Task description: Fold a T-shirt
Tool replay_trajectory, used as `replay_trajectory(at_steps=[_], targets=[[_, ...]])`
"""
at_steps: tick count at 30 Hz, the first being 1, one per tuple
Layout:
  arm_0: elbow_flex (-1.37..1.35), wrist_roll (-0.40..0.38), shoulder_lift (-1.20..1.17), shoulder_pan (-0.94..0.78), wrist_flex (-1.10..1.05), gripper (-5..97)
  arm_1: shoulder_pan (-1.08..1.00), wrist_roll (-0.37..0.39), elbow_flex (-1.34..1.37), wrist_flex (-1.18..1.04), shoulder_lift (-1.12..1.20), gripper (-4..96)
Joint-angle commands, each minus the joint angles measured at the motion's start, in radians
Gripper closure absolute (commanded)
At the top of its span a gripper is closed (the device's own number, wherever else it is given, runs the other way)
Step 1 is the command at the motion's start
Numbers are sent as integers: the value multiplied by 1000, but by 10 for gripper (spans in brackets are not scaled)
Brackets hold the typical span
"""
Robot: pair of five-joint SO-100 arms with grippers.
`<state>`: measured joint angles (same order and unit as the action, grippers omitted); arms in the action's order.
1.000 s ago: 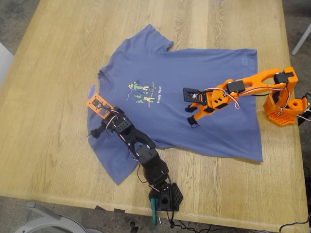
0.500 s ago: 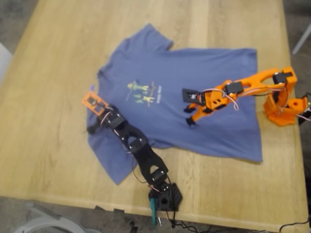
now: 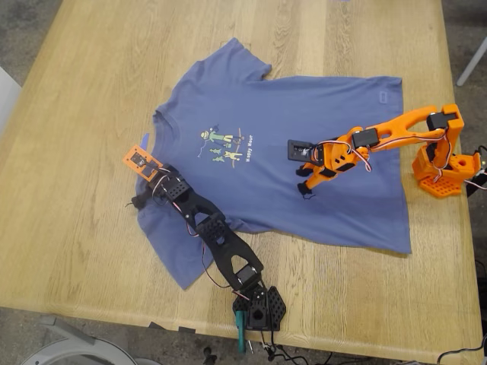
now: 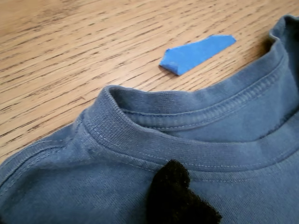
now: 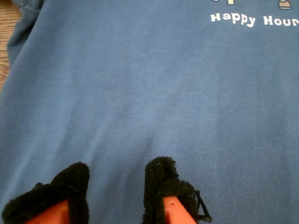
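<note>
Our first tool (image 3: 139,200), jaw state unclear, sits at the T-shirt (image 3: 335,205) collar to lift it, while our second tool (image 5: 117,186), pads apart, hovers mid-shirt over the bench (image 3: 91,68).

Work surface: a light wooden table (image 3: 91,68) of glued planks, grain running across the exterior view from top to bottom, knots and darker streaks visible. Finish matte, evenly lit, shadows soft; no window or lamp in view. Past the table's edges, grey speckled floor (image 3: 19,26) shows at the exterior view's upper left and upper right. A white leg or bar (image 3: 472,62) crosses the upper right corner of that view. A pale rounded object (image 3: 72,353) sits below the table's near edge, lower left; identity unclear.
</note>
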<state>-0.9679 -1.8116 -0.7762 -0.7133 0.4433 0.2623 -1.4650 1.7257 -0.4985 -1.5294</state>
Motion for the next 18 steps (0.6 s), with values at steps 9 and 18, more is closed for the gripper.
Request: replay_trajectory(at_steps=[9,18], targets=[[86,-103,-11,63,129,561,-17,8,17,60,-80,704],[74,-144,2,80,179,676,-25,23,58,101,-81,701]])
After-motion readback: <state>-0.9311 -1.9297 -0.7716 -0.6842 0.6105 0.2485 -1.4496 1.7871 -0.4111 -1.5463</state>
